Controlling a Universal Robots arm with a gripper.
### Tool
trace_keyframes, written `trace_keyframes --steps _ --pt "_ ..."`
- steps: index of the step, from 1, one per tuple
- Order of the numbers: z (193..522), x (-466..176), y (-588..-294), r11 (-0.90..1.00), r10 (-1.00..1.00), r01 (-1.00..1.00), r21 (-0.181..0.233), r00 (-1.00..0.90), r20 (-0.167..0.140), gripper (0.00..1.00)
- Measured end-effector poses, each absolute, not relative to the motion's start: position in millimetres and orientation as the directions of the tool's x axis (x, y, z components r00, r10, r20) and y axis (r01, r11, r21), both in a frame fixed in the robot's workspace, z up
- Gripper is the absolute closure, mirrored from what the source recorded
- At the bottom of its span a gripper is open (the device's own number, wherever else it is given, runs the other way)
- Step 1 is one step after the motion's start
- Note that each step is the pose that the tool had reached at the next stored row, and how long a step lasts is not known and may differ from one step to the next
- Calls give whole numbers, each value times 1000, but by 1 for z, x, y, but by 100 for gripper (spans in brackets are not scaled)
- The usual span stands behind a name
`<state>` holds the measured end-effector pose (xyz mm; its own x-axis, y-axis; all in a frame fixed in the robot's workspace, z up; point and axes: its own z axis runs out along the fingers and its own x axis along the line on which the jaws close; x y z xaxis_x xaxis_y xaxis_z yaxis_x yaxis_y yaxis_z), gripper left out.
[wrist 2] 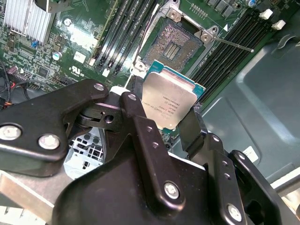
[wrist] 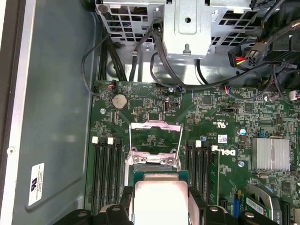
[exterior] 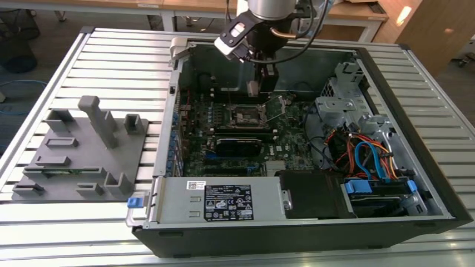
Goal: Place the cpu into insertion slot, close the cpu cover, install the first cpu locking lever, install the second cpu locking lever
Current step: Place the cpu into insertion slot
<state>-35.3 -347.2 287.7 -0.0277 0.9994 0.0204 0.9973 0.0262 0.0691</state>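
Note:
My gripper (exterior: 256,84) hangs inside the open computer case, shut on the cpu (wrist 2: 168,99), a small square chip with a silver-grey top clamped between two black fingers (wrist 2: 133,101). The chip is tilted and hovers just above and beside the insertion slot (wrist 2: 176,44), whose dark contact field lies bare inside its silver rim. In the first wrist view the cpu (wrist: 160,199) covers part of the slot, and beyond it the cpu cover (wrist: 154,125) stands flipped open. A thin metal locking lever (wrist 2: 232,45) sticks out sideways from the slot, unlatched. The exterior view has the slot (exterior: 248,117) right under the gripper.
Black memory slots (wrist 2: 234,42) flank the slot on both sides. The labelled power supply box (exterior: 222,203) fills the case's near edge. A drive cage with coloured cables (exterior: 371,156) sits on the exterior view's right. A grey fixture (exterior: 82,150) lies on the slatted table outside the case.

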Motion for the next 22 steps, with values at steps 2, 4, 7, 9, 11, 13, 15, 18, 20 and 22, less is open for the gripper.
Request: trace_keyframes --steps 2,4,7,9,11,13,15,18,20,22 --pt "287 -35 -347 26 999 997 69 -28 20 46" --pt "285 -35 -347 26 999 997 69 -28 20 46" --pt "284 -35 -347 26 999 997 69 -28 20 46" --pt "283 -35 -347 26 999 997 69 -28 20 46" --pt "281 -35 -347 26 999 997 69 -28 20 46" --pt "280 -35 -347 26 999 997 69 -28 20 46" --pt "279 -35 -347 26 999 997 69 -28 20 46" --pt "275 -35 -347 26 999 997 69 -28 20 46" --pt "272 -35 -347 26 999 997 69 -28 20 46" --pt "268 -35 -346 26 999 997 69 -28 20 46"
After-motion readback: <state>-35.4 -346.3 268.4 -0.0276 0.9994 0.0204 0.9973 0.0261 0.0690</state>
